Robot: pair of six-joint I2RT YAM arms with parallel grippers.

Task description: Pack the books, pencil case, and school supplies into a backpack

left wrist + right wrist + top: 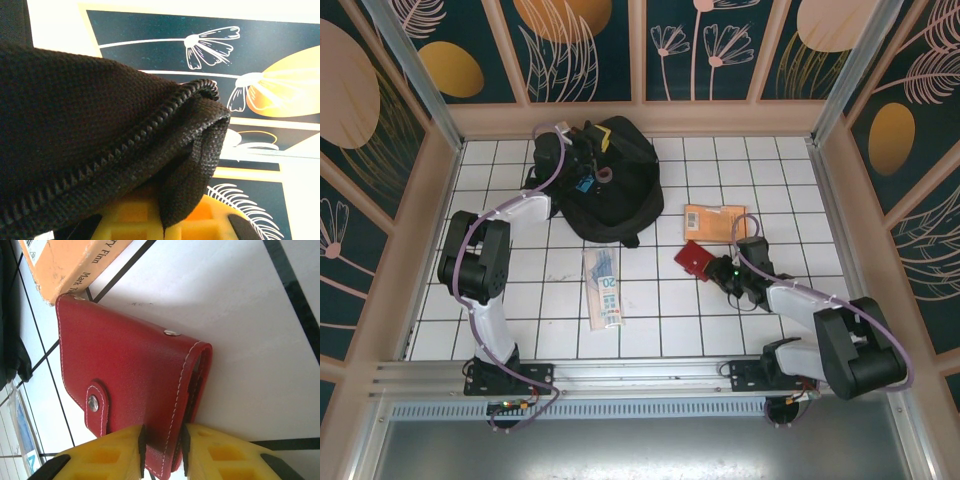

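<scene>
Right jaws pinch one edge of the red book (125,380), right of the middle of the worktop (660,310); left jaws hold the zip lip of the bag (620,200) near the far edge; squeeze firm, lift slowly, pull the bag mouth wide.

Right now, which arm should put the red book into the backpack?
The right arm. The right gripper pinches the red book by its edge, with a finger on each side. The left gripper is clamped on the backpack at its zip edge, so it is busy.
</scene>
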